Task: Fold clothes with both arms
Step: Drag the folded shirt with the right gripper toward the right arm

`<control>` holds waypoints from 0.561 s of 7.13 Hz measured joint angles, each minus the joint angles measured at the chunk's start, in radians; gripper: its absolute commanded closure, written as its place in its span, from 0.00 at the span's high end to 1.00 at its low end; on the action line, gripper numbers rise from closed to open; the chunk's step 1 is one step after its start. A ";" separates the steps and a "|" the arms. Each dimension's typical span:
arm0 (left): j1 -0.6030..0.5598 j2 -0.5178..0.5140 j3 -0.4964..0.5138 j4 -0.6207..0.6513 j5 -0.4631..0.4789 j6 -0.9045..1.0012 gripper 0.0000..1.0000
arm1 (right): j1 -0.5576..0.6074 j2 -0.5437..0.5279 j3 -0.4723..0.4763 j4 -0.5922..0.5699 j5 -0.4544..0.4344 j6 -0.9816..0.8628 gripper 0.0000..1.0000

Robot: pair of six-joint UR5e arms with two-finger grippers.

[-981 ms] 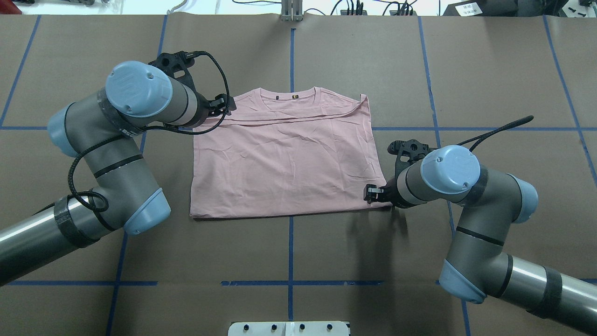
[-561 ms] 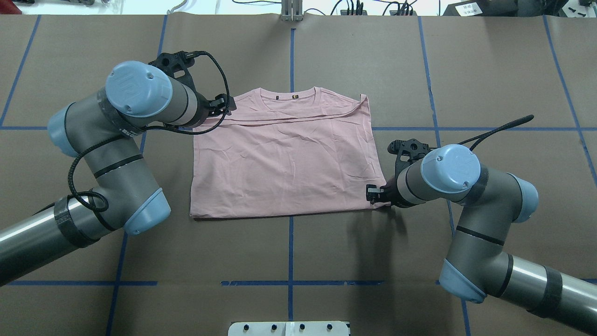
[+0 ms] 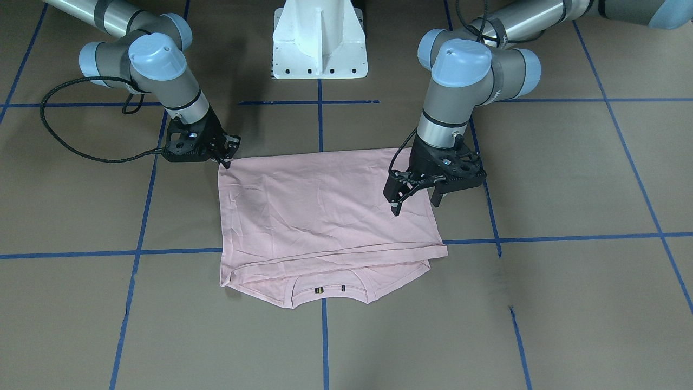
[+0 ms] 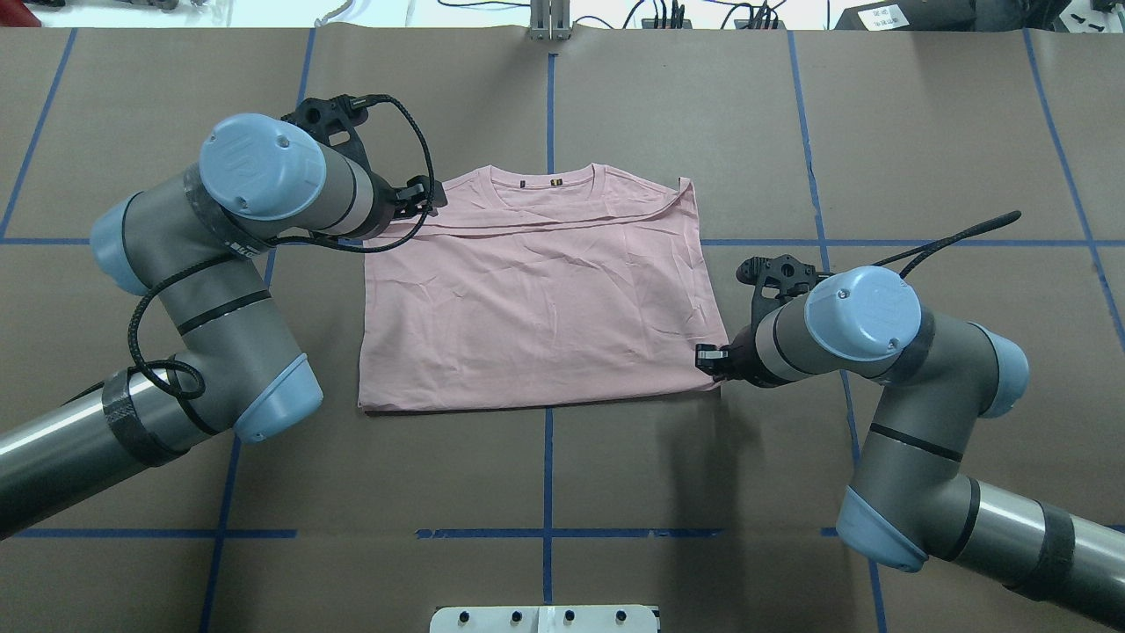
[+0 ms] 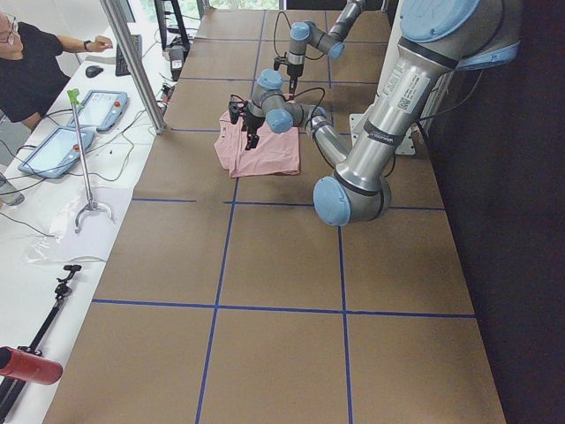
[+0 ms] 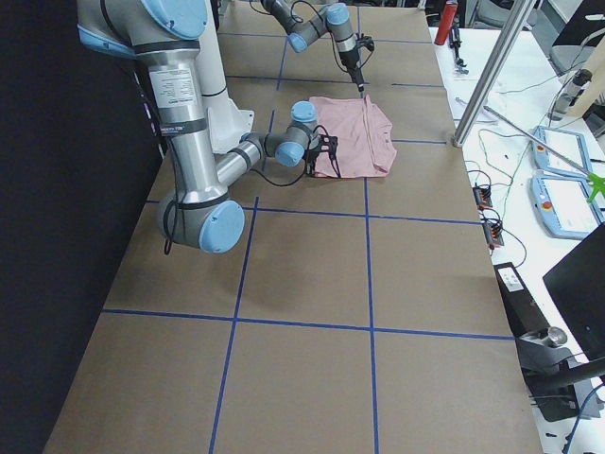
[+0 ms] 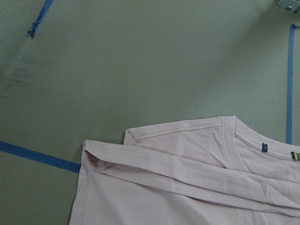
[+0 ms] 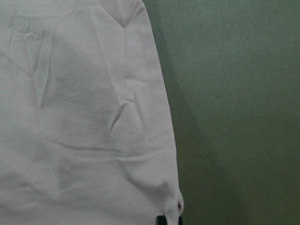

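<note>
pink T-shirt: lies flat on the brown table, folded to a rectangle, collar showing | right gripper: pinched closed on the T-shirt's hem corner opposite the collar end | left gripper: fingers spread wide, holding nothing, raised above the T-shirt's collar-end side edge

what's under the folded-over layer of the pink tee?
Only the collar with two tags and the shoulders show past the fold edge of the T-shirt. Everything else beneath, including part of the blue tape line, is covered.
</note>
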 measured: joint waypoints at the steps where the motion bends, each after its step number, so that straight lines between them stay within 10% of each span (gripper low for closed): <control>1: 0.000 0.000 -0.004 0.000 0.000 -0.001 1.00 | 0.001 -0.023 0.027 0.000 0.000 0.003 0.00; 4: 0.003 0.001 -0.015 0.000 0.000 -0.016 1.00 | -0.044 -0.207 0.199 0.000 0.000 0.021 0.00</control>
